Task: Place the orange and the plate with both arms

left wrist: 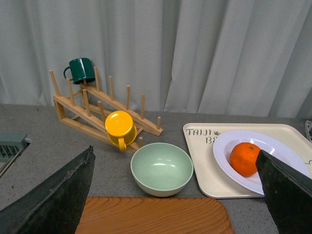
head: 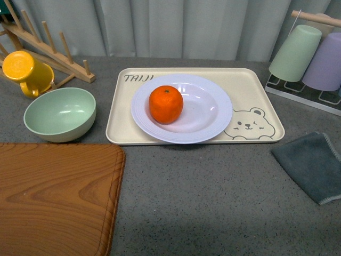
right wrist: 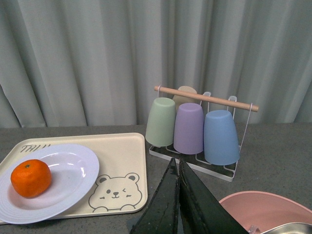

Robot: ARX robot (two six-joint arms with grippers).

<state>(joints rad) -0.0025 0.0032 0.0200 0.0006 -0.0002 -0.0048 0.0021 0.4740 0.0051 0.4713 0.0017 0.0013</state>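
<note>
Mandarin (head: 165, 104) at nine o'clock inside white deep plate (head: 210, 114) on bear tray (head: 256, 93); left jaws released, right jaws clenched

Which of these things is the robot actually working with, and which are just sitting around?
In use:
orange
white plate

Just lying about:
bear tray
green bowl
yellow mug
wooden rack
cutting board
grey cloth
cup stand

Cutting board (head: 53, 197) cut off; cloth (head: 311, 165) too
</note>
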